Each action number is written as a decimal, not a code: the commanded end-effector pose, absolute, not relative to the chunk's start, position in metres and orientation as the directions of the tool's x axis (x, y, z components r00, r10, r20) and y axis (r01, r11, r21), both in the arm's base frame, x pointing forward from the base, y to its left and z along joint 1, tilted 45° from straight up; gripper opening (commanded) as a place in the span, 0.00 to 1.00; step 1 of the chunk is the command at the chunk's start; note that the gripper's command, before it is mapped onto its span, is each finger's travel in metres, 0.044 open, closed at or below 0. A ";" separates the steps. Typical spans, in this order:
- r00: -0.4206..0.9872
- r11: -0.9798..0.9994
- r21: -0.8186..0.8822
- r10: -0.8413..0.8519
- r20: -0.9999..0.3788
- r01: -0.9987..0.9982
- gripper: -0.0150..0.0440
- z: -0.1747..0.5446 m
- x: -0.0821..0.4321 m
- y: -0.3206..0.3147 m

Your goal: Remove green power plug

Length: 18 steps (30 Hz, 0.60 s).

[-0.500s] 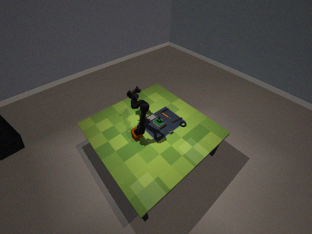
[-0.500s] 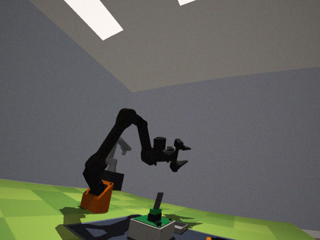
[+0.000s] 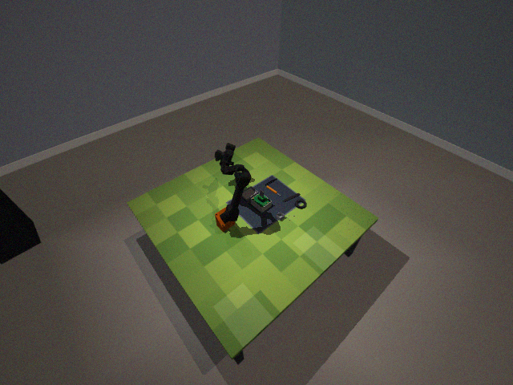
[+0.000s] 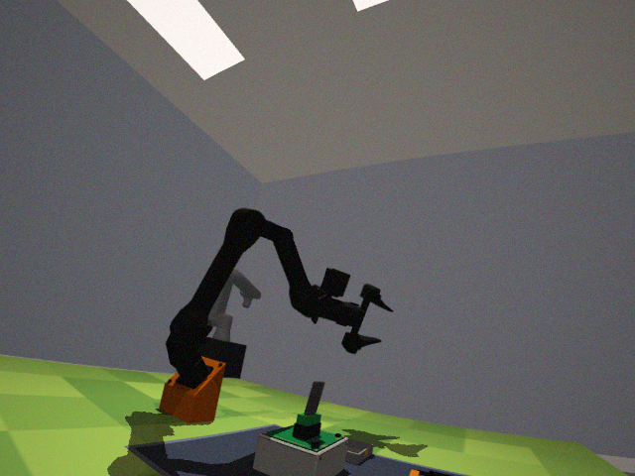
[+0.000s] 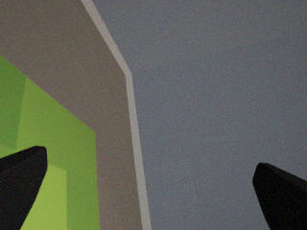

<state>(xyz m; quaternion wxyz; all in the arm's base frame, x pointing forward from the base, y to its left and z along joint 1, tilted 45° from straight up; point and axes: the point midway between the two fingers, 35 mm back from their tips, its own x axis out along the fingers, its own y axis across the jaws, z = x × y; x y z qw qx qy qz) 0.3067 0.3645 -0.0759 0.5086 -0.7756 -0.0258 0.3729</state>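
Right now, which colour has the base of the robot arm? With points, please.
Orange (image 3: 219,222) (image 4: 179,401), clearest in the exterior view.

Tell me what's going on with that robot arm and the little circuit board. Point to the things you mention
The robot arm is holding nothing: its gripper (image 3: 222,150) (image 4: 385,325) (image 5: 155,167) is wide open in the air, above the table and away from the circuit board (image 3: 256,202) (image 4: 279,433). The green plug (image 3: 262,196) (image 4: 309,419) is standing in its socket on the board, so it isn't in the grey tray (image 3: 249,192) (image 4: 357,451) beside it.
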 end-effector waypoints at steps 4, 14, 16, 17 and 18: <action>0.635 -0.806 -0.410 0.056 -0.771 -0.427 0.98 -0.066 0.338 0.285; 0.613 -0.825 -0.359 0.020 -0.790 -0.436 0.98 -0.067 0.337 0.276; 0.626 -0.805 -0.403 0.050 -0.778 -0.435 0.98 -0.071 0.336 0.282; 0.625 -0.805 -0.399 0.045 -0.779 -0.439 0.98 -0.072 0.337 0.280; 0.624 -0.806 -0.397 0.043 -0.780 -0.440 0.98 -0.072 0.337 0.280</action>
